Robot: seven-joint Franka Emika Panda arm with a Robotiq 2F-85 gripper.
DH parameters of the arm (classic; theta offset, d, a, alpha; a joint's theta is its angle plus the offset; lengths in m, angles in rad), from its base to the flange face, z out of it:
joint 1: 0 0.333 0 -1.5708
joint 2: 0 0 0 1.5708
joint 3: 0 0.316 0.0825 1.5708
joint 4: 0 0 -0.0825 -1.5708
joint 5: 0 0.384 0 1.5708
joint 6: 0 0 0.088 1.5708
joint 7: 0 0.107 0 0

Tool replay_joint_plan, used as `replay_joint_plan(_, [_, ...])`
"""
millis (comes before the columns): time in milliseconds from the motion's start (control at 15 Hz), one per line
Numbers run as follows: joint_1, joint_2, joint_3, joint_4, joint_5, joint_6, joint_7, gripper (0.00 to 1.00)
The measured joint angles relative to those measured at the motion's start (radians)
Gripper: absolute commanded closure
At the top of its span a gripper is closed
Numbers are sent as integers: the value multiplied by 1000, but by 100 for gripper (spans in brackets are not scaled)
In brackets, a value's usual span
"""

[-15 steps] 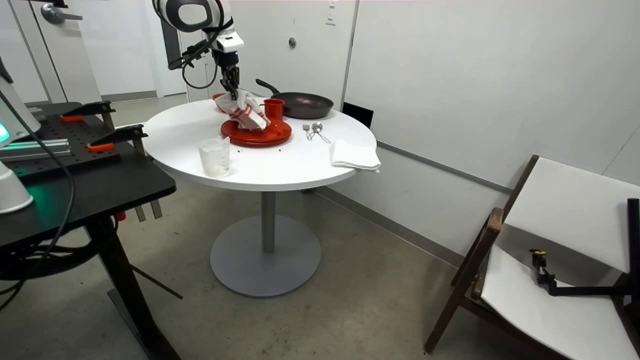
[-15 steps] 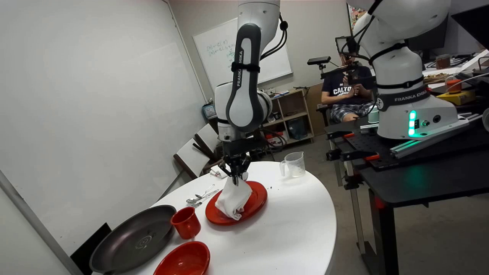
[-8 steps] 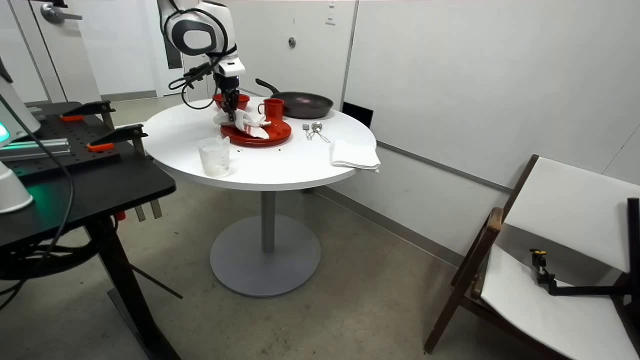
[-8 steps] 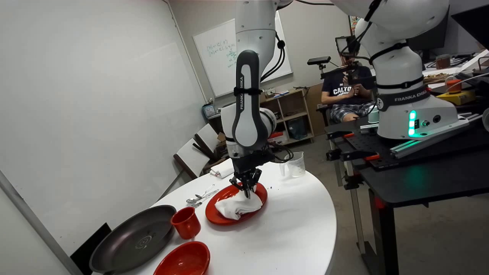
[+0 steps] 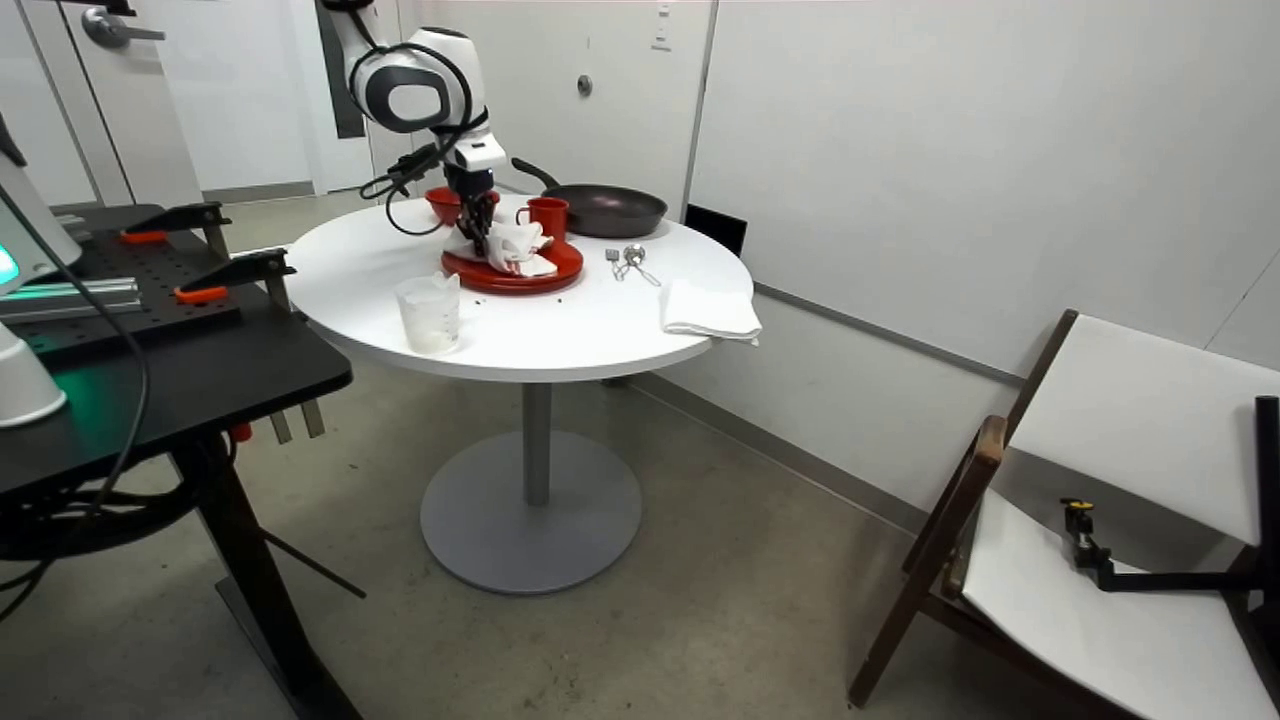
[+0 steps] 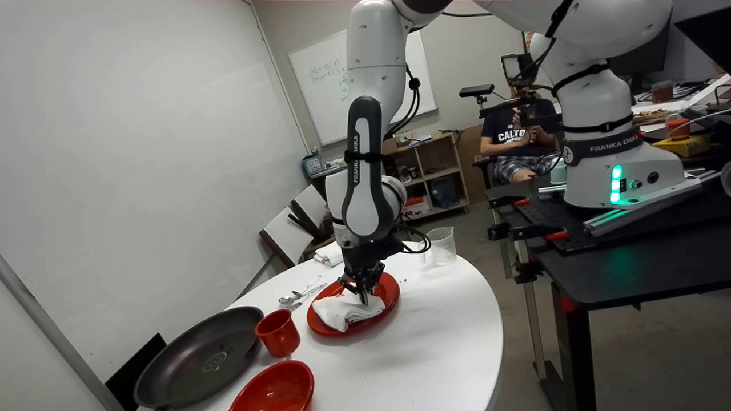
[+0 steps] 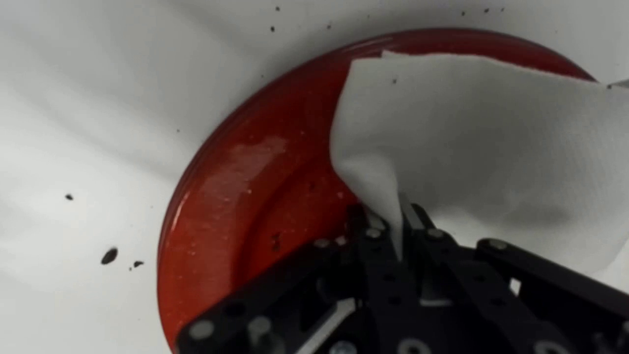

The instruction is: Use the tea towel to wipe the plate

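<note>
The tea towel, white with red stripes on one side, lies bunched on the round red plate (image 5: pixel 505 284); the tea towel (image 5: pixel 525 250) covers much of its middle. My gripper (image 6: pixel 364 298) points down over the plate, shut on a pinched fold of the cloth. In the wrist view, that fold of the tea towel (image 7: pixel 467 128) rises between the fingertips of the gripper (image 7: pixel 390 219) and the rest spreads to the right. The left part of the plate (image 7: pixel 211 231) is bare there, with small crumbs on it.
Beside the plate stand a red mug (image 6: pixel 278 333) and a red bowl (image 6: pixel 277 388). A black frying pan (image 5: pixel 605 212), cutlery (image 5: pixel 633 262), a clear measuring cup (image 5: pixel 430 315) and another folded white cloth (image 5: pixel 710 312) share the table. Dark crumbs (image 7: pixel 110 255) lie near the plate.
My arm has come down, and the towel that hung from the gripper is now slumped onto the plate. In the last half second both have shifted a little across it. The grip stayed shut.
</note>
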Motion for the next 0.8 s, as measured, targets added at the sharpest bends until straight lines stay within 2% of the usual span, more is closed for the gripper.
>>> replay_joint_plan(267, [77, 34, -91, 22, -9, -25, 13, 98])
replay_joint_plan(400, [99, 36, -111, 26, -14, -52, 16, 98])
replay_joint_plan(533, [89, 32, -98, 34, -15, -86, 15, 98])
replay_joint_plan(800, [25, 14, -38, 62, -19, -223, 11, 98])
